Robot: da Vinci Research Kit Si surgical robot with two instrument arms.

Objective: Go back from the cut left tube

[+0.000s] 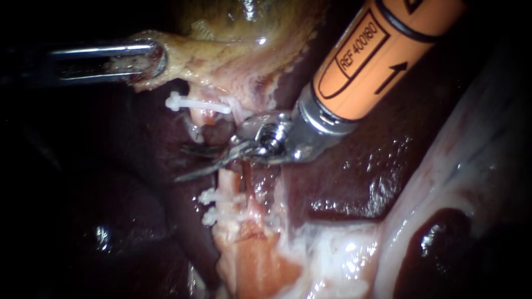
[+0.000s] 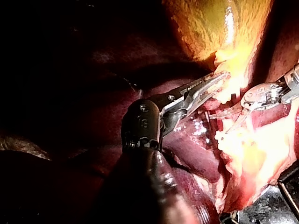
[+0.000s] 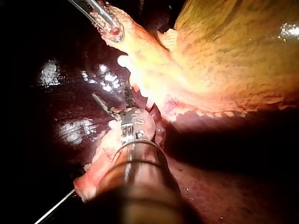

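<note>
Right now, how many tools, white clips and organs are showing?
Tools: 2, left instrument and right instrument.
White clips: 3.
Organs: 2, liver and gallbladder.
Total: 7.

The right instrument [image 1: 180,163] bears print on its orange shaft [image 1: 388,50].

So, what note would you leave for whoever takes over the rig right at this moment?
Left instrument: jaws shut on the gallbladder at its edge.
Right instrument: blades open, holding nothing, in the gap between the tube's two stumps.
Tube: parted. The upper stump carries one clip, the lower stump two clips.
Done: the cut.
Left: draw the right instrument back from the gap, probably along its shaft, clear of tissue and clips.
</note>
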